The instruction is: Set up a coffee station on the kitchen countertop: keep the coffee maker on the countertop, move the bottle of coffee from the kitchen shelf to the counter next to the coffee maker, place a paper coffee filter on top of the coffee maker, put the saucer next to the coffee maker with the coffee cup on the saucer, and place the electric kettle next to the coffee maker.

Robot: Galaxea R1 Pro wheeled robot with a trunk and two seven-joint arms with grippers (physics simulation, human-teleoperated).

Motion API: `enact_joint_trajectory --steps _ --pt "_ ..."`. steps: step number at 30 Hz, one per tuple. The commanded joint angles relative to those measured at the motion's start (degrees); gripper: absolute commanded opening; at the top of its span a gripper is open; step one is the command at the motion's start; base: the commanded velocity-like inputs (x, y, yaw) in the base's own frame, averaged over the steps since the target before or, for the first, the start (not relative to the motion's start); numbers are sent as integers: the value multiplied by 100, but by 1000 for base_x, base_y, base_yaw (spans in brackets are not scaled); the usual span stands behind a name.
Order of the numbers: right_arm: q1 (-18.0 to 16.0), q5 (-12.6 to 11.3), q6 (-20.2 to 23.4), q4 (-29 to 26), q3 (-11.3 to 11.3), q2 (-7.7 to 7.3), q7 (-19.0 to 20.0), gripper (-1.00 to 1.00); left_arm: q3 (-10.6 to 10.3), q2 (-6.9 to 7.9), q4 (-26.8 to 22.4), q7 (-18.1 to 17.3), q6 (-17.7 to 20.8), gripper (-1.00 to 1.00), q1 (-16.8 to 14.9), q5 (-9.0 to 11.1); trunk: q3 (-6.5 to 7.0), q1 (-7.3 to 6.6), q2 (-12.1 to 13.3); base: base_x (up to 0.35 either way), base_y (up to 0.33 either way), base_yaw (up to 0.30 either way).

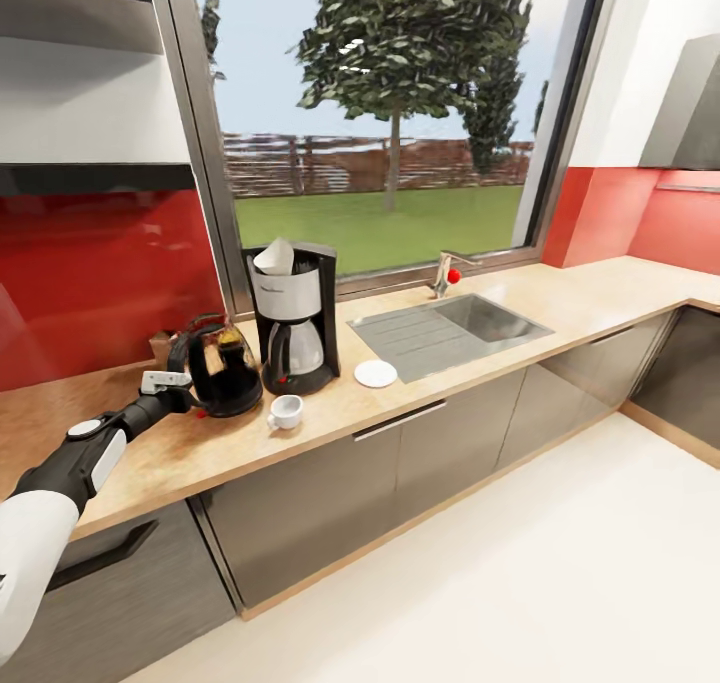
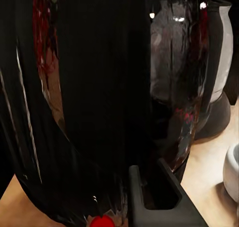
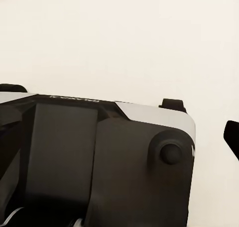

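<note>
The left arm reaches out over the wooden countertop (image 1: 560, 298), and the left gripper (image 1: 178, 395) sits at the handle side of the electric kettle (image 1: 222, 368). In the left wrist view the dark, glossy kettle body (image 2: 99, 97) looms directly ahead of the jaws, with one black fingertip (image 2: 154, 197) close against its lower part; whether the jaws are clamped on the handle or merely beside it, I cannot tell. A small red switch (image 2: 102, 221) shows at the kettle's base.

Just beyond the kettle, further from the jaws, stands the coffee maker (image 1: 293, 315), the two nearly touching, with a paper coffee filter (image 1: 275, 257) resting in its top. In front of the coffee maker sits the white coffee cup (image 1: 286, 411), directly on the countertop. The white saucer (image 1: 376, 373) lies apart from the cup, between the coffee maker and the sink (image 1: 450, 331). A faucet (image 1: 443, 273) with a red knob stands behind the sink, under the window (image 1: 380, 103).

The right wrist view shows pale floor (image 3: 149, 43) and part of the robot's own dark body (image 3: 94, 162); the state of the right jaws cannot be told.
</note>
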Motion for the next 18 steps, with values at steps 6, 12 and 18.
enact_joint_trajectory --steps 6,12,18 --pt "-12 11 -45 27 2 0 7 100 22 -1 3 -37 -1 -100 -7 51 -9 2 -9 0 0 -3" --pt "-12 12 -45 27 2 0 7 100 22 -3 3 -37 3 -100 -7 53 -9 2 -9 0 0 0" --pt "-12 11 -45 27 2 0 6 100 22 -3 3 -36 0 -100 -7 53 -9 2 -9 -76 0 0"
